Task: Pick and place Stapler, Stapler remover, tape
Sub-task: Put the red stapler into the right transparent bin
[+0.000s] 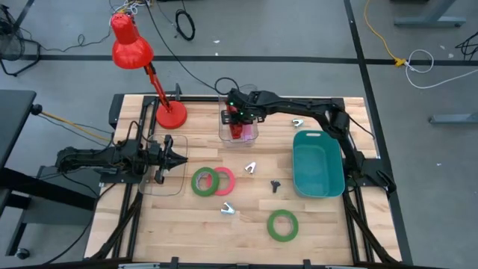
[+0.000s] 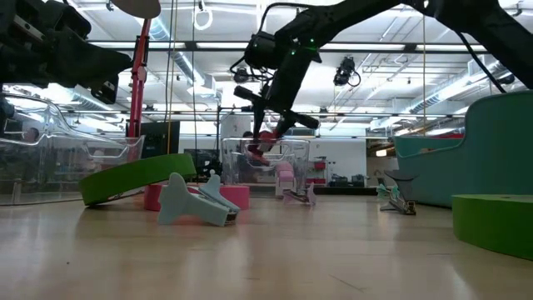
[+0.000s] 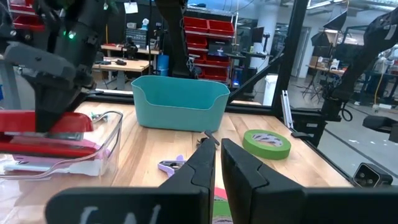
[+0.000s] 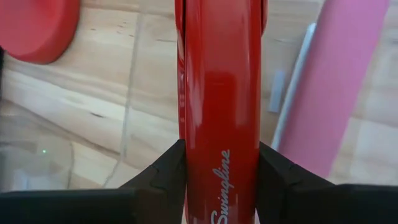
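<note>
A red stapler (image 4: 221, 74) sits between the fingers of my right gripper (image 1: 240, 124), which is shut on it. The stapler hangs in the mouth of a clear tray (image 1: 239, 133) at the table's far middle. In that tray lies a pink stapler (image 4: 348, 81). One green tape ring (image 1: 203, 182) leans on a pink-red tape ring (image 1: 223, 180) at mid-table. Another green ring (image 1: 283, 225) lies flat nearer the front. Small stapler removers (image 1: 250, 169) (image 1: 228, 210) lie loose on the wood. At the left, my left gripper (image 1: 176, 157) stays shut and touches nothing. My right gripper pinches the red stapler by its two long sides (image 4: 189, 146), one finger (image 4: 163, 171) on each side. The fingers come slanting down from the table's right and lie across the stapler. It hangs at about the tray's rim (image 2: 250, 143); whether it touches anything below does not show.
A teal bin (image 1: 318, 166) stands at the right, under my right arm. A red desk lamp (image 1: 170, 113) stands at the far left, with a second clear tray (image 1: 166, 183) in front of my left gripper. More removers (image 1: 298, 122) (image 1: 276, 185) lie near the bin.
</note>
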Action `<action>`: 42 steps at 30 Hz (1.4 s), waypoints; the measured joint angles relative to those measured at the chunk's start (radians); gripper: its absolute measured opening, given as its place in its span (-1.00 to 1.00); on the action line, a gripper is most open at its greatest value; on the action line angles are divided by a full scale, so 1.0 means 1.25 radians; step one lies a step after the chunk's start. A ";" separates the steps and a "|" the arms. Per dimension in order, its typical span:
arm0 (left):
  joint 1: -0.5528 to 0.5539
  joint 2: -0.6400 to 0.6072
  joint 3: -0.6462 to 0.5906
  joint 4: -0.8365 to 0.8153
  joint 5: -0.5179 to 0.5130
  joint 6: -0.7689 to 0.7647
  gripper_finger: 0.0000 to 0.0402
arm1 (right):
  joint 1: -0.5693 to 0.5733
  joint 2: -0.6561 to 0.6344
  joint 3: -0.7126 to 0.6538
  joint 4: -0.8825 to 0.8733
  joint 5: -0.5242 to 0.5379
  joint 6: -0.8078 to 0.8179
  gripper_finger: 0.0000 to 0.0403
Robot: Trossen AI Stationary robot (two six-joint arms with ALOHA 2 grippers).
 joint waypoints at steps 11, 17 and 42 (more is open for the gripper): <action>0.000 0.000 0.000 0.000 0.000 0.000 -0.85 | 0.000 0.030 0.000 -0.009 -0.016 0.027 -0.33; 0.000 0.000 0.000 0.000 0.000 0.000 -0.85 | 0.001 0.046 0.000 -0.010 -0.027 0.027 -0.33; 0.000 0.000 0.000 0.000 0.000 0.000 -0.85 | 0.006 0.043 0.001 -0.015 -0.033 0.025 0.01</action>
